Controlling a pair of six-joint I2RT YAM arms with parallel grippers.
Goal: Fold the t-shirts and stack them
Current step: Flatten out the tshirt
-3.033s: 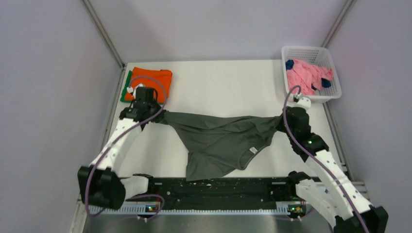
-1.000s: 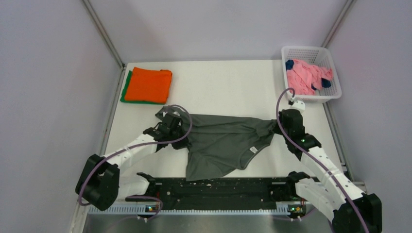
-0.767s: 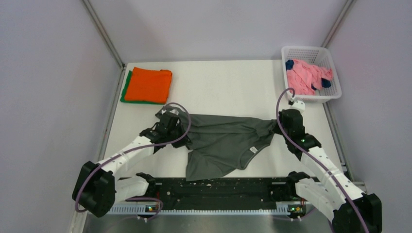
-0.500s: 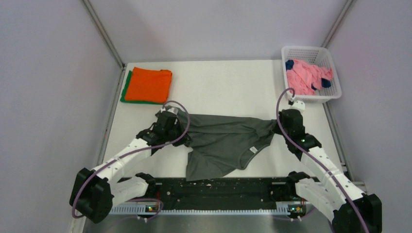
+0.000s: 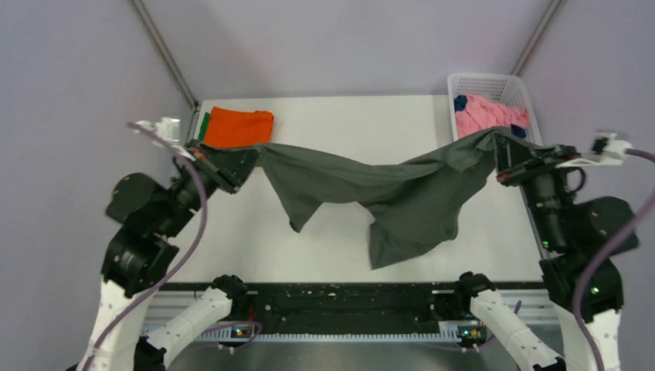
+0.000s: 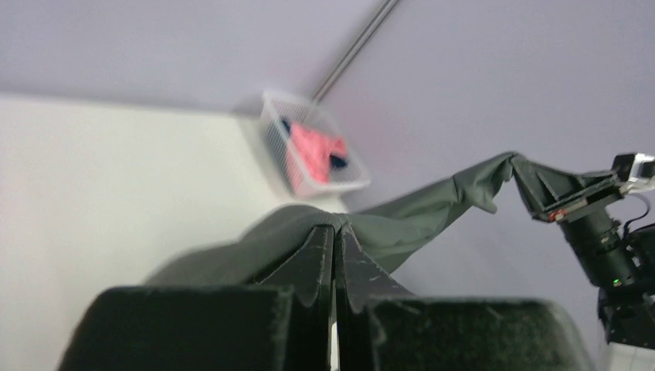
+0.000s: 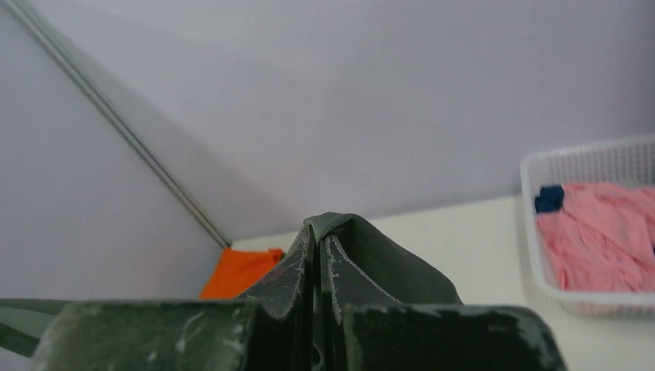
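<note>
Pale lilac walls (image 5: 347,46), white table (image 5: 347,127)

Tight pinch, left gripper (image 6: 334,233) on the olive tee (image 6: 432,205), cloth strung across to the right gripper (image 6: 519,167); basket (image 6: 267,130) with pink tee (image 6: 313,151) behind.

Even, soft overhead light, faint shadows on the table (image 5: 347,131); left wrist view motion-blurred, near jaws unfocused.

Olive-grey t-shirt (image 5: 386,189) stretched aloft, sagging.
</note>
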